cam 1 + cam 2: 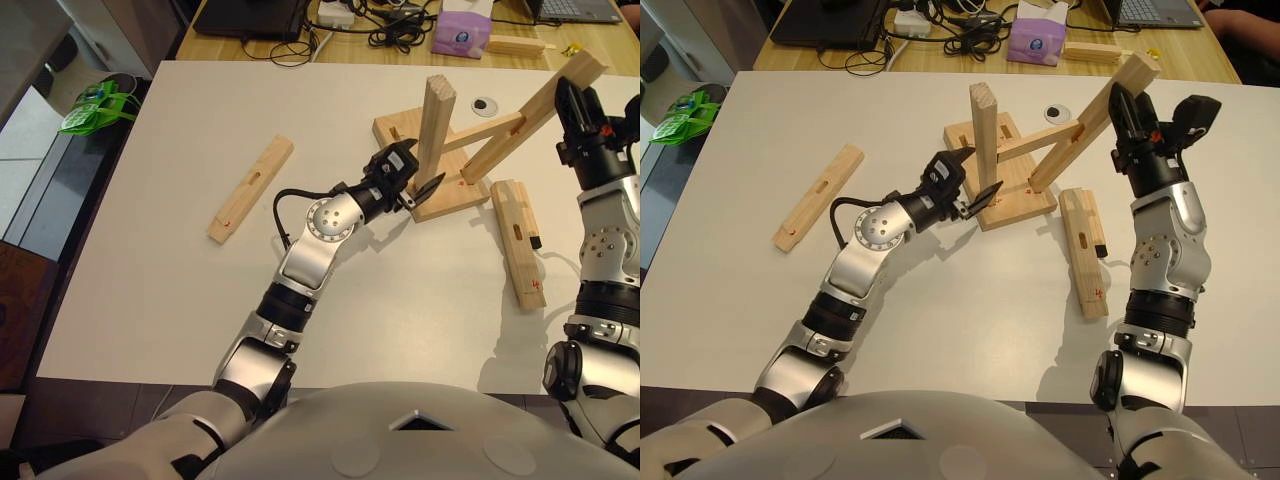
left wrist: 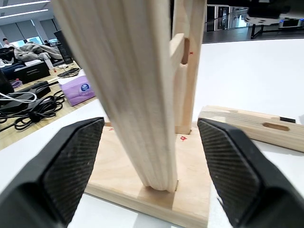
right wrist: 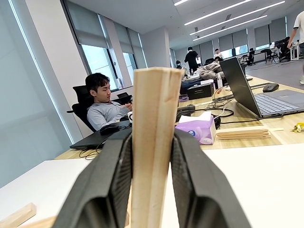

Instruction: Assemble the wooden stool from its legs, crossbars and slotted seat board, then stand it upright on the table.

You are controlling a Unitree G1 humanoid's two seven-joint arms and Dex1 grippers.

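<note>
The slotted seat board (image 1: 445, 200) lies flat on the white table (image 1: 150, 280), and everything else is placed from it. An upright leg (image 1: 436, 125) stands in the board near its front edge. The left gripper (image 1: 418, 172) sits low at this leg's base, just above the board, wide open. Its two ribbed pads (image 2: 71, 166) stand on either side of the leg with a gap on each side, so it grips nothing. A tilted leg (image 1: 530, 115) rests its lower end on the board's right part and leans up and away to the robot's right. A crossbar (image 1: 482, 132) runs between the two legs above the board, its end seated in a slot of the tilted one. The right gripper (image 3: 151, 180) is closed on the tilted leg near its upper end, up and to the right of the board, with both pads pressed flat against the wood. A first loose leg (image 1: 520, 255) lies flat on the table just right of the board — near it, but apart. A second loose leg (image 1: 250, 188) lies flat well to the board's left. Just beyond the board lies a small round black-and-white object (image 1: 485, 104). Farther behind, on the neighbouring desk, stand a purple tissue box (image 1: 462, 28) and a tangle of cables (image 1: 395, 25).
</note>
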